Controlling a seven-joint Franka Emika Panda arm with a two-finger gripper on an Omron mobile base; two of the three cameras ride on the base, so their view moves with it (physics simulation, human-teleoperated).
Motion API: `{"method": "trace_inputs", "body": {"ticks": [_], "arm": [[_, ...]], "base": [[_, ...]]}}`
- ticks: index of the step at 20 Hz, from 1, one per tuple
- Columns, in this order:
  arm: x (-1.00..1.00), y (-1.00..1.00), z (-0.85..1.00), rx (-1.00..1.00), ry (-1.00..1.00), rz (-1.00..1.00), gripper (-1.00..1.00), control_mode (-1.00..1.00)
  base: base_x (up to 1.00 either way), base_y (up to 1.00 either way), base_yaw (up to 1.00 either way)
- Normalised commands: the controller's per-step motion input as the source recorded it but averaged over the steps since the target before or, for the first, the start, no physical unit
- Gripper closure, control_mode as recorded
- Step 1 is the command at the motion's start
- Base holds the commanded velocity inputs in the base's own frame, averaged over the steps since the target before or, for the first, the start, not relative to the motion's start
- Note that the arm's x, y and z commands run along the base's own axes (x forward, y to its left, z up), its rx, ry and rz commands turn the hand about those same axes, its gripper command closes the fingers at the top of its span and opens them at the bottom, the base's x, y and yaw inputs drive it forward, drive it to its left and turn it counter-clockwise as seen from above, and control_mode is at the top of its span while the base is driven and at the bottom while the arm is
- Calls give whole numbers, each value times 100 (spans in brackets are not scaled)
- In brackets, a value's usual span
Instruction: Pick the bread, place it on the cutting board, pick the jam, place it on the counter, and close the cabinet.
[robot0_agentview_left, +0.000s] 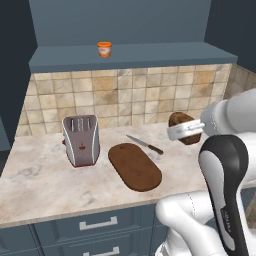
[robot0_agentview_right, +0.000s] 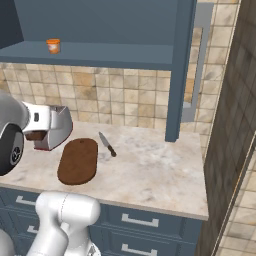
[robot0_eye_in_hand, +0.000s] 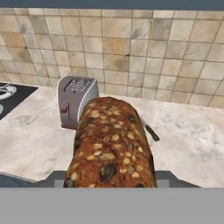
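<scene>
On the counter (robot0_agentview_left: 45, 180) at the left stands a toaster (robot0_agentview_left: 80, 139), the cutting board (robot0_agentview_left: 135, 166) just right of it, a knife (robot0_agentview_left: 144, 144) beyond. Farthest right, the claw (robot0_agentview_left: 192, 131) is clamped on the bread (robot0_agentview_left: 185, 128), lifted above the counter. The seeded loaf looks light, crusty and crumbly, so a mid-length hold across its sides seems safest. The jam (robot0_agentview_left: 104, 49) waits on the cabinet shelf.
</scene>
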Motion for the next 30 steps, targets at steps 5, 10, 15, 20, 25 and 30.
{"method": "trace_inputs", "body": {"ticks": [5, 10, 15, 20, 25, 30], "arm": [[0, 2, -32, 0, 0, 0, 100, -100], [-1, 2, -31, 0, 0, 0, 100, -100], [-2, 5, -33, 0, 0, 0, 100, -100], [0, 7, -34, -1, 0, 0, 100, -100], [0, 11, -35, -1, 0, 0, 100, -100], [7, 11, -33, 0, 0, 0, 100, -100]], "base": [[0, 0, 0], [0, 0, 0], [0, 0, 0], [0, 0, 0], [0, 0, 0], [0, 0, 0]]}}
